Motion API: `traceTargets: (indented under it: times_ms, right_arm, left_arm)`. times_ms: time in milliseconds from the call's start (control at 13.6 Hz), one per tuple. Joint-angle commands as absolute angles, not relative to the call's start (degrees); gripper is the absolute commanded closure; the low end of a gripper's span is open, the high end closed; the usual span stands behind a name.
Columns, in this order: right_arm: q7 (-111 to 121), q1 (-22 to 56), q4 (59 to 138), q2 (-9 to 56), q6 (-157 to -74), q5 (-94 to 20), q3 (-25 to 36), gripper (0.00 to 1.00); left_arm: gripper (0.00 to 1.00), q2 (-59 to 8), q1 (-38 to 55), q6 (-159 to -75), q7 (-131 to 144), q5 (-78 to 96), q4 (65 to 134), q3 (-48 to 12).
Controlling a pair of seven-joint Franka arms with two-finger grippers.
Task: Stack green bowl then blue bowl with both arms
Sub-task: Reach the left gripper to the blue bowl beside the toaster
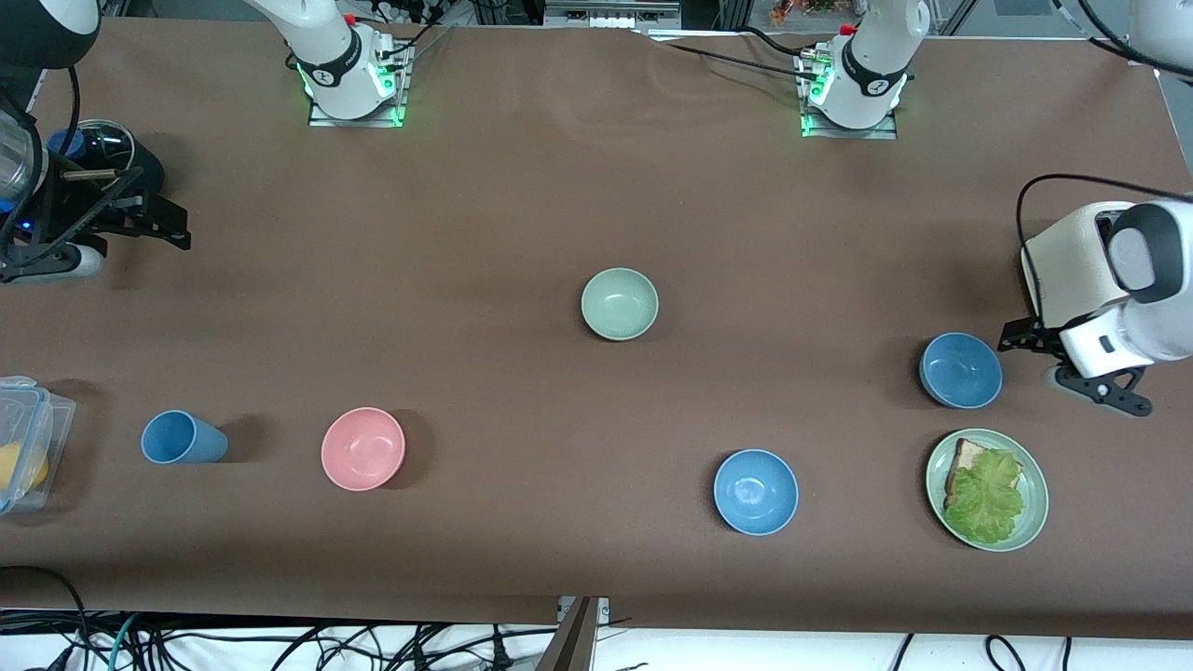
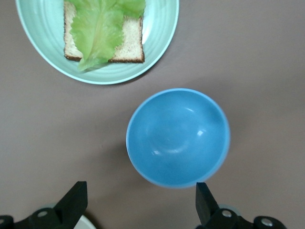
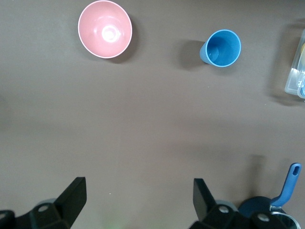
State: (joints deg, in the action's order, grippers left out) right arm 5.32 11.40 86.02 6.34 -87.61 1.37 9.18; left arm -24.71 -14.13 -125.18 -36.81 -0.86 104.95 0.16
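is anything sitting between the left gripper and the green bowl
One thing may. The left gripper, open, is at the left arm's end of the table, and a blue bowl sits right beside it, roughly toward the green bowl. Past that bowl only bare tabletop shows up to the green one.

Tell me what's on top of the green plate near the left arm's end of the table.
On the green plate lies a slice of bread with a lettuce leaf over most of it. Whatever may sit between leaf and bread is covered.
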Motion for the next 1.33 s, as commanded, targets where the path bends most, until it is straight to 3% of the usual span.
traceTargets:
  times_ms: [0, 221, 442, 516, 590, 737, 811, 885, 1253]
  right_arm:
    - [5.7, 10.8, 85.3, 6.4, -87.5, 1.7, 8.5, 0.01]
    - [5.7, 10.8, 85.3, 6.4, -87.5, 1.7, 8.5, 0.01]
    - [5.7, 10.8, 85.3, 6.4, -87.5, 1.8, 8.4, 0.01]
    - [5.7, 10.8, 85.3, 6.4, -87.4, 1.7, 8.4, 0.01]
    - [5.7, 10.8, 85.3, 6.4, -87.4, 1.7, 8.4, 0.01]
    - [5.8, 10.8, 85.3, 6.4, -87.4, 1.8, 8.4, 0.01]
    - [5.8, 10.8, 85.3, 6.4, -87.4, 1.8, 8.4, 0.01]
    - [5.8, 10.8, 85.3, 6.4, -87.5, 1.8, 8.4, 0.01]
    - [5.9, 10.8, 85.3, 6.4, -87.5, 1.8, 8.4, 0.01]
  left_arm:
    - [0.00, -24.7, -14.9, -135.3, -41.0, 0.9, 111.8, -0.4]
    - [0.00, -29.0, -14.8, -141.5, -41.0, 0.9, 111.6, -0.6]
    - [0.01, -30.4, -14.3, -142.5, -40.8, 0.9, 111.0, -0.6]
    - [0.11, -30.3, -14.4, -142.4, -40.3, 0.9, 111.0, -0.6]
    - [0.31, -30.3, -14.5, -142.4, -40.2, 0.9, 111.0, -0.6]
    - [0.80, -30.4, -14.9, -142.3, -40.2, 0.9, 111.0, -0.6]
    - [0.92, -30.4, -14.9, -142.2, -40.2, 0.9, 111.0, -0.6]
    - [1.00, -30.4, -14.9, -142.0, -40.3, 0.9, 111.0, -0.6]
    - [1.00, -30.1, -15.0, -140.7, -40.5, 0.9, 110.2, -0.6]
